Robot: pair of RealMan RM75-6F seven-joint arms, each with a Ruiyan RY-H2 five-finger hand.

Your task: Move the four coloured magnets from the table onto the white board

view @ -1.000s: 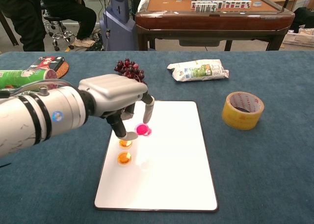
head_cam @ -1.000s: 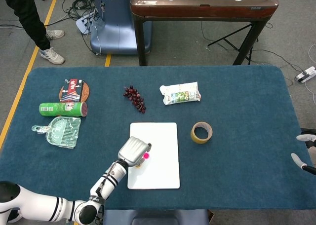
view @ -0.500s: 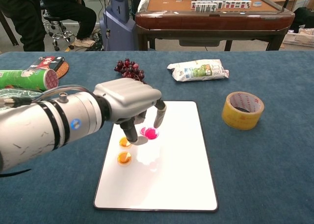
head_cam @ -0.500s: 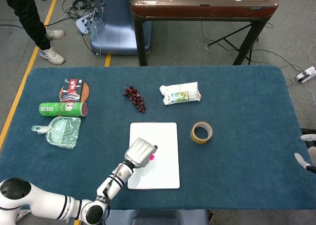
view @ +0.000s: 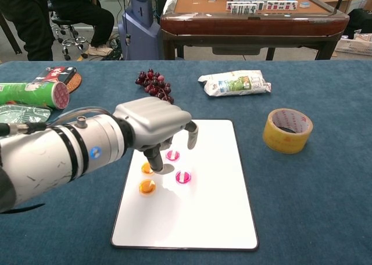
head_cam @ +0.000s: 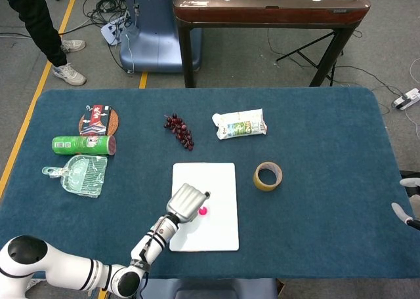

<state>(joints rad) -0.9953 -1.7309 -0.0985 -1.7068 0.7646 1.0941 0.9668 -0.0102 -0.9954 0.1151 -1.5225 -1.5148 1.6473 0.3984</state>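
The white board [view: 203, 212] [head_cam: 220, 230] lies at the table's front centre. On it sit two orange magnets [view: 147, 187] and two pink magnets [view: 183, 176], the second pink one [view: 172, 155] just under my fingers. My left hand [view: 154, 125] [head_cam: 186, 200] hovers over the board's upper left part with its fingers apart and nothing in them. The head view shows one pink magnet [head_cam: 203, 211] beside the hand; the others are hidden by it. Only the fingertips of my right hand [head_cam: 408, 204] show at the right edge of the head view, apart, holding nothing.
A yellow tape roll [view: 287, 129] stands right of the board. Dark grapes [view: 153, 82] and a white snack packet [view: 235, 82] lie behind it. A green can [view: 29, 94], a red coaster [head_cam: 98, 120] and a clear green dustpan are at the left.
My left hand moved right over the board and let go of a pink magnet, which now lies on the board beside the first pink one. The right hand barely shifted.
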